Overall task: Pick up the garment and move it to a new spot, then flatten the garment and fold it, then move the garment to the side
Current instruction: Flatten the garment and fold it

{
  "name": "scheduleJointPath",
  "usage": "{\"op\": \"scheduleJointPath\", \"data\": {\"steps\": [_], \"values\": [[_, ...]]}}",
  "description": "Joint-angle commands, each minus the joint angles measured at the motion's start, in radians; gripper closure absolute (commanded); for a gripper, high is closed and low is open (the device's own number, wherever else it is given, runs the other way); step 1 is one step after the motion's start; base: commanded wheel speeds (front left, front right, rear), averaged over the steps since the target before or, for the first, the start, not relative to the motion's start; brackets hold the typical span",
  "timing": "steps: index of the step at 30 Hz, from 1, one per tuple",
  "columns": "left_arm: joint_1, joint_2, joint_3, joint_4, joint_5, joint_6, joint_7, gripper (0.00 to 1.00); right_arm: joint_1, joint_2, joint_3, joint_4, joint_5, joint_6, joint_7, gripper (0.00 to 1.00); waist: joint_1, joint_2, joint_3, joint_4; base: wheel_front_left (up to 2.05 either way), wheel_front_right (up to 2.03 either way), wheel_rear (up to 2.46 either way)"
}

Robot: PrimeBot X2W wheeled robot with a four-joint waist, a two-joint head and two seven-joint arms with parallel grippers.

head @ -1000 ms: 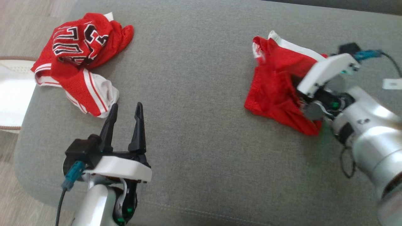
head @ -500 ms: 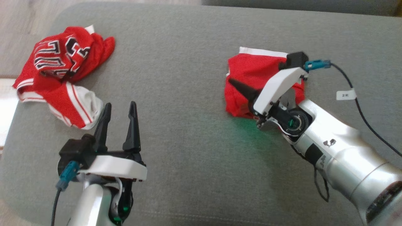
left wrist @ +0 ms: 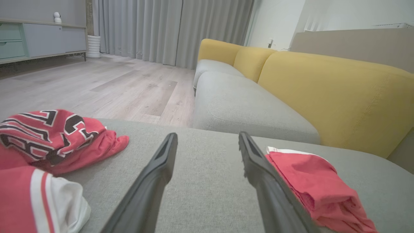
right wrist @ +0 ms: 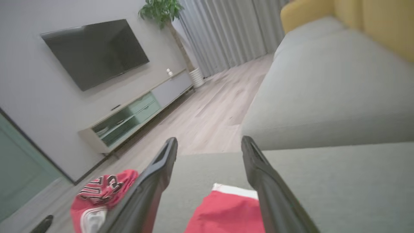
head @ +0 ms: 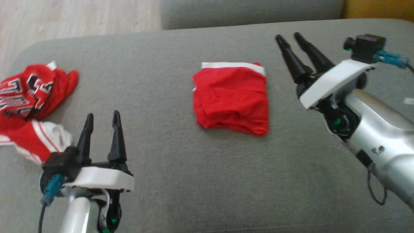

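The garment is a red mesh piece with a white band, folded into a rough square and lying flat in the middle of the grey cushion. No gripper touches it. My right gripper is open and raised to the right of it, fingers pointing away from me. In the right wrist view the garment lies low between the open fingers of that gripper. My left gripper is open and empty at the lower left. In the left wrist view that gripper has the garment just right of its right finger.
A crumpled red jersey with black-and-white lettering and white trim lies at the cushion's left edge, close to my left gripper. It also shows as the jersey in the left wrist view. Wooden floor lies beyond, and a yellow-backed sofa stands behind.
My right gripper has let go of the garment, opened, and drawn up and to the right. The garment now lies folded on the cushion. The head camera has shifted.
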Motion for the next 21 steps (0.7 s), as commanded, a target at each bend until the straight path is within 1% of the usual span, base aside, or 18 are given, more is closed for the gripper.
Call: {"op": "scheduleJointPath", "data": {"steps": [1,3,5,7,9,12,16,19,21], "values": [[-0.018,0.020,0.043,-0.040,0.011,0.000,-0.006,0.00,0.019,-0.015,-0.011,-0.008,-0.034,-0.001,-0.027,0.00,0.0000,0.0000,-0.034,-0.040,0.00,0.00,0.00],[-0.012,0.025,0.048,-0.042,0.019,0.000,-0.006,0.00,0.042,-0.025,-0.034,0.014,-0.091,-0.001,-0.043,0.00,0.0000,0.0000,-0.044,-0.057,0.00,0.00,0.00],[-0.008,0.027,0.053,-0.045,0.025,0.001,-0.006,0.00,0.076,-0.028,-0.086,0.025,-0.147,-0.001,-0.048,0.00,0.0000,0.0000,-0.055,-0.068,0.00,0.00,0.00],[-0.001,0.029,0.056,-0.049,0.032,0.004,-0.006,0.00,0.122,-0.025,-0.179,0.020,-0.228,-0.001,-0.049,0.00,0.0000,0.0000,-0.060,-0.077,0.00,0.00,0.00],[0.006,0.031,0.062,-0.050,0.034,0.006,-0.006,0.00,0.185,-0.015,-0.268,0.010,-0.336,-0.001,-0.049,0.00,0.0000,0.0000,-0.069,-0.084,0.00,0.00,0.00],[0.019,0.035,0.074,-0.045,0.035,0.008,-0.006,0.00,0.293,0.016,-0.401,-0.008,-0.501,-0.001,-0.049,0.00,0.0000,0.0000,-0.081,-0.090,0.00,0.00,0.00],[0.025,0.035,0.087,-0.034,0.034,0.008,-0.006,0.00,0.431,0.079,-0.579,-0.065,-0.700,-0.001,-0.049,0.00,0.0000,0.0000,-0.090,-0.094,0.00,0.00,0.00],[0.021,0.033,0.091,-0.022,0.039,0.006,-0.006,0.00,0.511,0.122,-0.680,-0.100,-0.823,-0.001,-0.049,0.00,0.0000,0.0000,-0.090,-0.091,0.00,0.00,0.00],[0.017,0.031,0.091,-0.015,0.043,0.004,-0.006,0.00,0.553,0.150,-0.734,-0.118,-0.881,-0.001,-0.049,0.00,0.0000,0.0000,-0.091,-0.088,0.00,0.00,0.00]]}}
